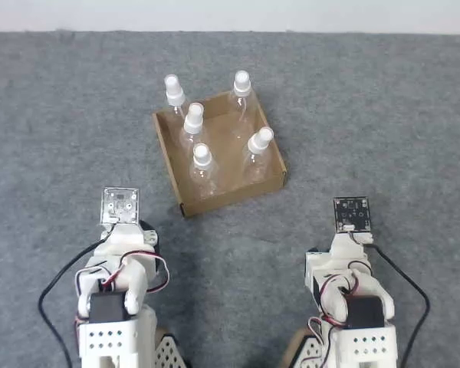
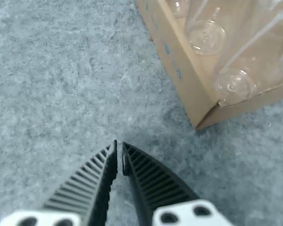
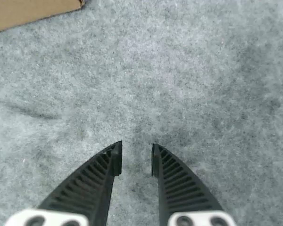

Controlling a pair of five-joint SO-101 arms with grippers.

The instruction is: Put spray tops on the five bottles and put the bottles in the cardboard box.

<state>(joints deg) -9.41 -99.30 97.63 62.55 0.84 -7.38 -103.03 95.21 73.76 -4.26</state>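
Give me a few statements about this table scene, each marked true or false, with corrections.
1. All five bottles carry white spray tops. True.
2. The cardboard box lies tipped on its side. False: it sits open side up on the grey table.
3. The left gripper grips a bottle. False: its jaws are shut on nothing, above the table.
4. The right gripper is empty, jaws slightly apart. True.

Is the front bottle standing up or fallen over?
Upright: the front bottle stands in the cardboard box, white spray top uppermost.
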